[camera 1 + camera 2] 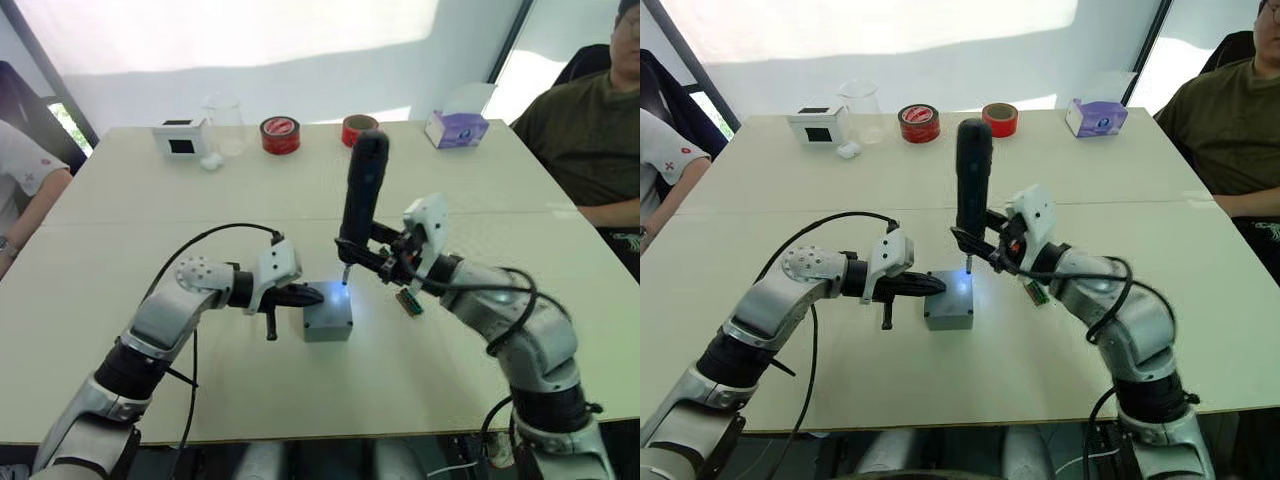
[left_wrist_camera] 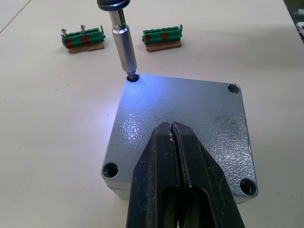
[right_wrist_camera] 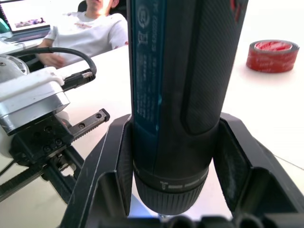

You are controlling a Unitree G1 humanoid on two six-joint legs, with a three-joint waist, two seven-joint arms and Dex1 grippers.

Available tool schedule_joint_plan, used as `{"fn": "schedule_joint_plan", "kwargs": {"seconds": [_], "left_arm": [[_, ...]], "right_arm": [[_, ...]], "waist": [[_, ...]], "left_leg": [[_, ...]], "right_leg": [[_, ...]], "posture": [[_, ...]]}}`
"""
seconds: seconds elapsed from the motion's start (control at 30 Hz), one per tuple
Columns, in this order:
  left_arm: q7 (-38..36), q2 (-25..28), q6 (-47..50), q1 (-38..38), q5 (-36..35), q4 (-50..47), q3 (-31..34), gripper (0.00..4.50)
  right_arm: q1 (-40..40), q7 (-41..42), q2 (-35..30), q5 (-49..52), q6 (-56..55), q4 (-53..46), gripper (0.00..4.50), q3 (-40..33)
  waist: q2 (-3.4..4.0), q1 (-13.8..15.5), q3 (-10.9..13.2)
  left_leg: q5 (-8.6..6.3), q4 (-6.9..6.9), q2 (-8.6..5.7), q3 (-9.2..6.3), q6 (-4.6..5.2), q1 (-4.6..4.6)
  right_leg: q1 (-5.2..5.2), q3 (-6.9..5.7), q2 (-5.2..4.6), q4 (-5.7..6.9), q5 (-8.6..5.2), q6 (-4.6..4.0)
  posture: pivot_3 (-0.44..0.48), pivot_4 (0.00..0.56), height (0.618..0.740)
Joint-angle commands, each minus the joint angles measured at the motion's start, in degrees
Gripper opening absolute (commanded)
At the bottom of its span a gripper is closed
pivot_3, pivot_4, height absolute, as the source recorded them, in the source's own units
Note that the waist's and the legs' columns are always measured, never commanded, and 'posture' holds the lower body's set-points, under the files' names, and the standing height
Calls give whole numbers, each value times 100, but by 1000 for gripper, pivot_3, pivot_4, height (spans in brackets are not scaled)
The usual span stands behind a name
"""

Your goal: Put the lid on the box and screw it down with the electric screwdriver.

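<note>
Grey lid (image 2: 190, 123) sits on the box (image 1: 328, 322) mid-counter. The right claw (image 3: 166, 190) pinches the electric screwdriver (image 1: 362, 190) upright — bit in the far corner hole. The left claw (image 2: 178, 190), pressed together, holds the lid down.

No legible text on any object or label

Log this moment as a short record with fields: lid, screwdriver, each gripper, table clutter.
lid: seated on the box, four corner holes showing
electric screwdriver: upright, bit in one corner hole, tip light on
right gripper: shut on the screwdriver body
left gripper: fingers shut, pressing on the lid
table clutter: two green terminal blocks, two red tape rolls, tissue box
</note>
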Motion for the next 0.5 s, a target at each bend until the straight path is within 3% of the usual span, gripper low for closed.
{"fn": "schedule_joint_plan", "kwargs": {"seconds": [0.03,0.23,0.33,0.43,0.5], "left_arm": [[-49,88,152,128,-9,101,-29,0],[-153,48,206,15,-318,123,210,0],[-133,-81,819,-116,-1185,-157,826,0],[-353,159,1274,-122,-1869,-632,1242,0],[-510,453,1469,-65,-2073,-1012,1274,0]], "right_arm": [[-1077,-491,-205,1398,716,-180,1782,-1093],[-2445,-1775,-733,2884,1806,777,1782,-1985],[-2648,-2329,-1744,3930,3177,1910,1782,-2109],[-2050,-2412,-2965,3826,4077,2552,1782,-1775],[-1157,-2174,-3772,4011,4172,2737,1782,-1457]], "waist": [[21,1,32],[24,0,85],[17,4,100],[-17,16,154],[-16,45,156]], "left_leg": [[5,3,0,0,-6,-22],[12,1,0,-4,-17,-47],[11,6,-1,-5,-16,-54],[11,23,-4,-9,-12,-81],[11,27,-11,-12,-10,-110]], "right_leg": [[-20,-1,2,3,3,1],[-39,-16,7,2,14,20],[-36,-19,3,-2,5,2],[-47,-27,-1,-3,5,-2],[-68,-32,-4,-4,5,-2]], "posture": [[0,150,740],[0,150,740],[0,150,740],[0,150,740],[0,150,740]]}}
